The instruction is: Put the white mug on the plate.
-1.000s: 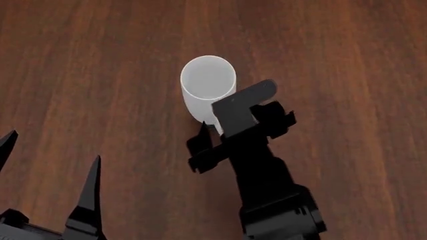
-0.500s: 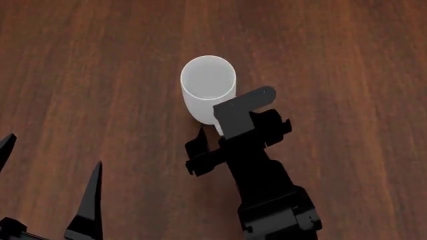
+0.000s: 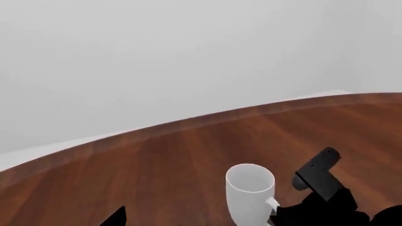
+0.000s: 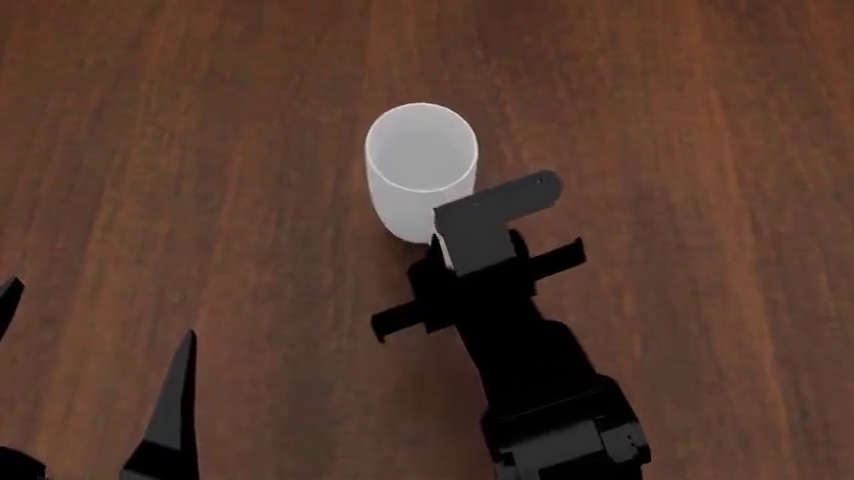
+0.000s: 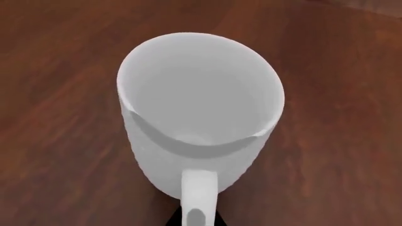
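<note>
Fingers of the right gripper [image 4: 441, 262] have drawn in around the handle [image 5: 199, 197] of the white mug [image 4: 419, 170] since a second ago, pinching it now. The mug stands upright on the wooden table [image 4: 694, 120], so lifting looks next. No plate is in view; the left gripper [image 4: 94, 380] hangs open.

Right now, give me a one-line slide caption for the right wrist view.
White mug upright on the wooden table, seen from above, handle toward the camera.

No text, label or number can be read on anything here.
</note>
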